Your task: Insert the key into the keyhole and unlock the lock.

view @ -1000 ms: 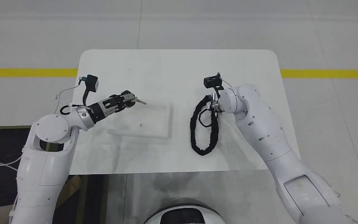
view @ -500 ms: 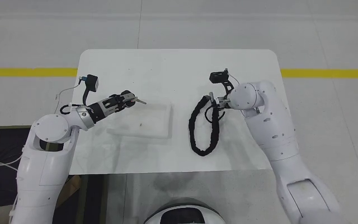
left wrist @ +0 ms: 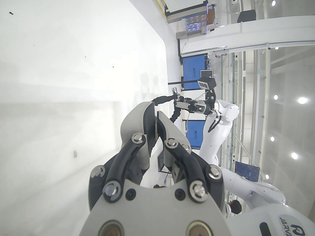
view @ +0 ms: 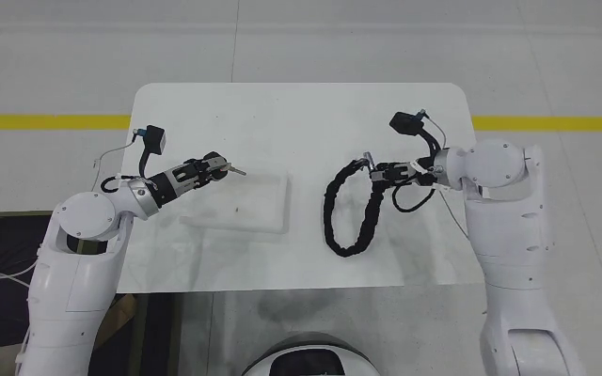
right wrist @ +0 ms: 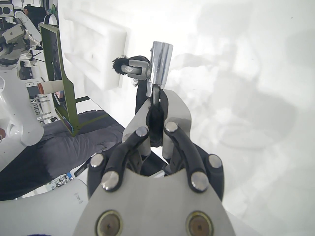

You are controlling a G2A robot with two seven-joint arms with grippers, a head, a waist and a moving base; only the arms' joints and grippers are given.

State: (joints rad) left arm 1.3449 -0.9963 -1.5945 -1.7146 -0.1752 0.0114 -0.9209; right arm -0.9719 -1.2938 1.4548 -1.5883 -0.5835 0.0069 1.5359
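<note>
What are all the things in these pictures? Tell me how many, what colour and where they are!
table: one, white, under everything.
tray: one, white, lying on the table, nearer the left arm.
lock: one, a black loop with a shiny silver end, on the right side of the tray, held up by that end.
key: one, small and silver, pinched above the tray's far edge.
floor line: one, yellow, on the grey floor beyond the table.
left gripper: one, grey and black, shut on the key.
right gripper: one, grey and black, shut on the lock just below its silver end.
</note>
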